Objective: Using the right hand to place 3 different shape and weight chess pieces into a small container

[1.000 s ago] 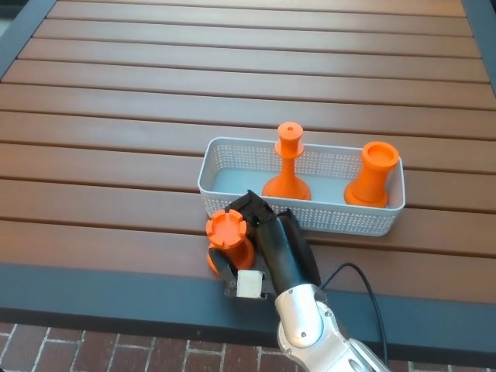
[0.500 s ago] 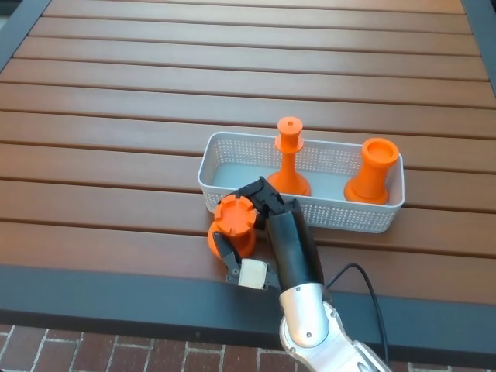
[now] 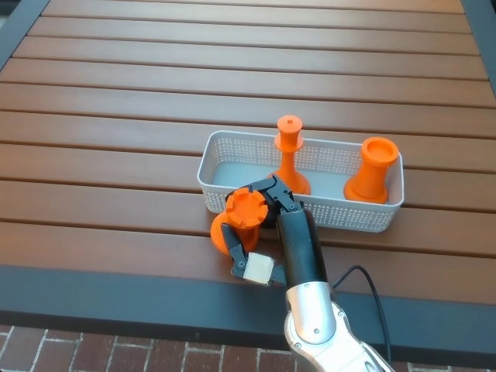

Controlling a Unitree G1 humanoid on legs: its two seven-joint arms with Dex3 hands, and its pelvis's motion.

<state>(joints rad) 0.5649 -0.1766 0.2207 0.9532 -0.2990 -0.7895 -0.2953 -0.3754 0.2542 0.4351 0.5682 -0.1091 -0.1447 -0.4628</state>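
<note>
The right hand (image 3: 260,221) clamped the third chess piece (image 3: 240,221) at the basket's (image 3: 232,147) near-left wall, two pieces already inside; next, seemingly, a lift over the rim.

Brown slatted table (image 3: 116,132) (dark-edged) carries a white basket (image 3: 232,147)

Right hand (image 3: 260,225) black, thick fingers, small white block near the thumb side. Black forearm (image 3: 301,252) runs into a rounded silver-grey wrist housing (image 3: 316,325). Thin black cable (image 3: 364,283) loops off its right side.
</note>
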